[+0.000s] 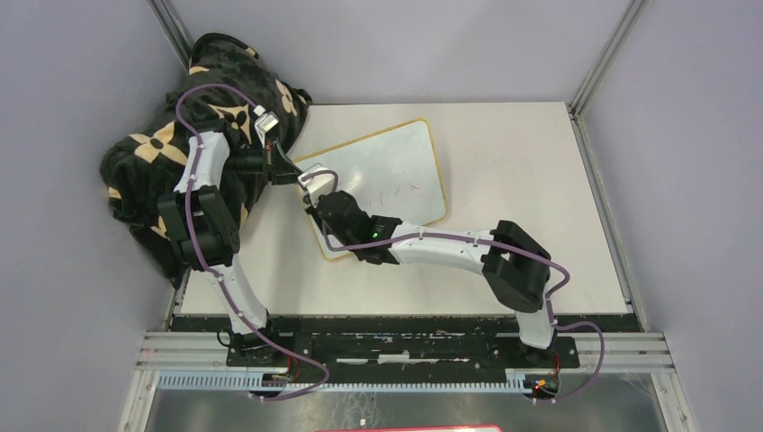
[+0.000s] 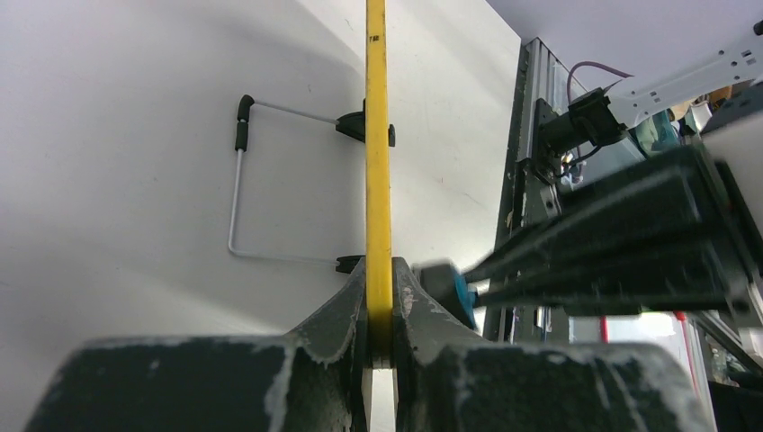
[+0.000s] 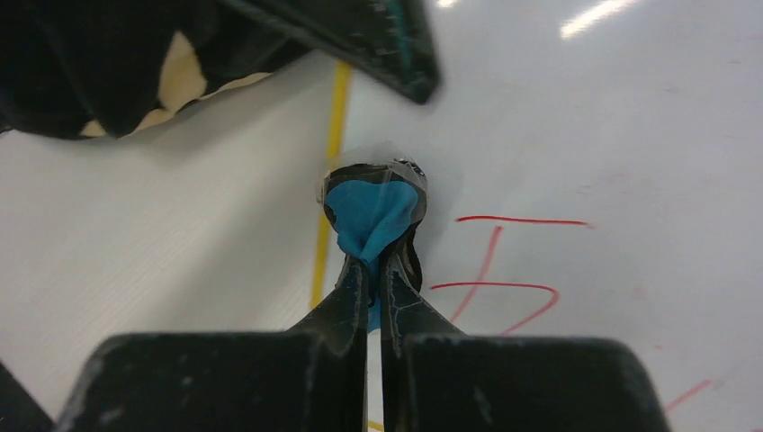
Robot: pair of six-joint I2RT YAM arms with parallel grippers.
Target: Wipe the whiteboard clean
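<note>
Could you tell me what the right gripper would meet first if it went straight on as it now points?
The whiteboard, just inside its yellow frame, beside the red writing. The blue pad clamped in the right gripper leads, so it would touch first; it may already be touching.

Your right gripper (image 3: pixel 373 274) is clamped on a small blue soft pad (image 3: pixel 371 209), over the glossy white yellow-framed whiteboard (image 3: pixel 594 126), just beside red handwritten strokes (image 3: pixel 490 270).

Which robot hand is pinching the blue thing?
The right gripper: it is shut on the blue wad beside the red writing. The left gripper clamps the whiteboard by its yellow edge instead.
</note>
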